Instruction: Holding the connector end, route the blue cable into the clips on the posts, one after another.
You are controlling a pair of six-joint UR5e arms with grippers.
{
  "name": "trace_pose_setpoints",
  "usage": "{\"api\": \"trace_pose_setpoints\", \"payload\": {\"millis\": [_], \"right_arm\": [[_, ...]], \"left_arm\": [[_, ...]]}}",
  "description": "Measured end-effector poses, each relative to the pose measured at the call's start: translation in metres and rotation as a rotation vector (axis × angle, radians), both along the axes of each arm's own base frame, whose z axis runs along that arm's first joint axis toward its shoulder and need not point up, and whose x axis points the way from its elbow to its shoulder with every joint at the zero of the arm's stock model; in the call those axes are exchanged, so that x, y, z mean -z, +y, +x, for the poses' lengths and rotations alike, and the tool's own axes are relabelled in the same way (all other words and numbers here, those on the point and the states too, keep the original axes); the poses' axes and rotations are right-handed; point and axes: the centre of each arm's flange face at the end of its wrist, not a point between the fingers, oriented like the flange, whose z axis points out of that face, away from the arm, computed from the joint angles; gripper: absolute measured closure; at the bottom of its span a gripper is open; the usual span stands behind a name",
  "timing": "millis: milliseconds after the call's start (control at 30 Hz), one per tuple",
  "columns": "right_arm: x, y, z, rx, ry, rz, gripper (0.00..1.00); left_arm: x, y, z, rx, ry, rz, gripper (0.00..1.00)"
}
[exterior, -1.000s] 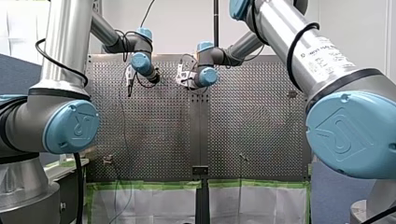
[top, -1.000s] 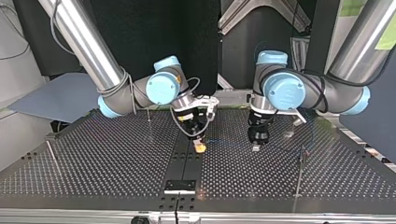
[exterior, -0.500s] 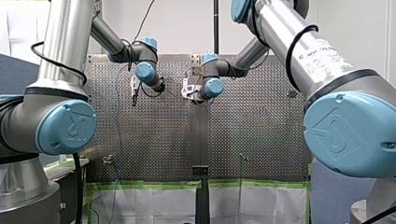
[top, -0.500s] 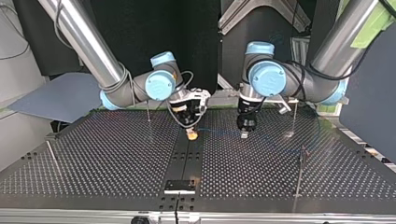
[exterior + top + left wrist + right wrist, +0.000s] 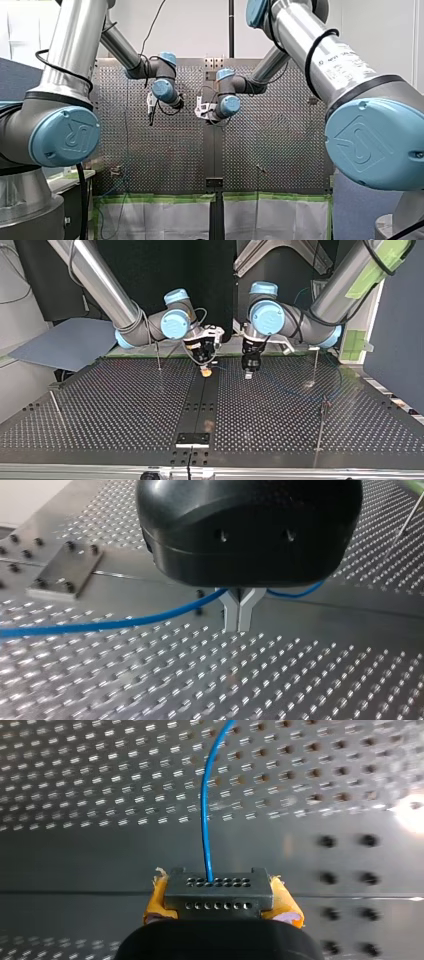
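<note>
We are gripping the connector [image 5: 219, 889] in our right gripper [image 5: 218, 901]; its yellow pads [image 5: 156, 901] are pressing on the two sides of the grey block, closed down to the block's width; the blue cable [image 5: 205, 810] is running out of the block's holed face and straight ahead over the perforated table [image 5: 75, 855]. Our left gripper [image 5: 237, 628] is squeezing its metal fingers [image 5: 230, 612] together, with no gap showing at the tips; the cable [image 5: 125, 624] is passing between them at their roots, just under the black body, going in on one side and coming out on the other; the tips are hanging low over the table [image 5: 150, 680]. In the top view the two grippers are hanging near each other towards the far edge of the table [image 5: 110, 410]; the right gripper [image 5: 205, 372] is sitting over the dark middle strip [image 5: 200, 405] and the left gripper [image 5: 248, 374] just to that view's right of it. Thin posts are standing well apart from both: one [image 5: 158, 356] at the view's left of the right gripper; one [image 5: 315, 365] far to its right; another [image 5: 322, 420] nearer the camera; their clips are too small for us to make out.
</note>
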Motion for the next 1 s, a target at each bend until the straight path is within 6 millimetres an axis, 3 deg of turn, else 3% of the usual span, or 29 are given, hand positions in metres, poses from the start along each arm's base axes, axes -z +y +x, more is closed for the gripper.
{"api": "trace_pose_setpoints", "payload": {"millis": [500,667,1000], "right_arm": [[0.062,-0.006,-0.023,0.043,0.072,0.043,1.0],[0.092,-0.006,-0.033,0.062,0.09,0.06,1.0],[0.114,-0.011,-0.049,0.086,0.084,0.053,1.0]], "left_arm": [[0.065,-0.059,-0.017,0.019,0.028,-0.013,1.0],[0.094,-0.063,-0.023,0.033,0.077,0.005,1.0],[0.143,-0.064,-0.03,0.057,0.144,0.017,1.0]]}}
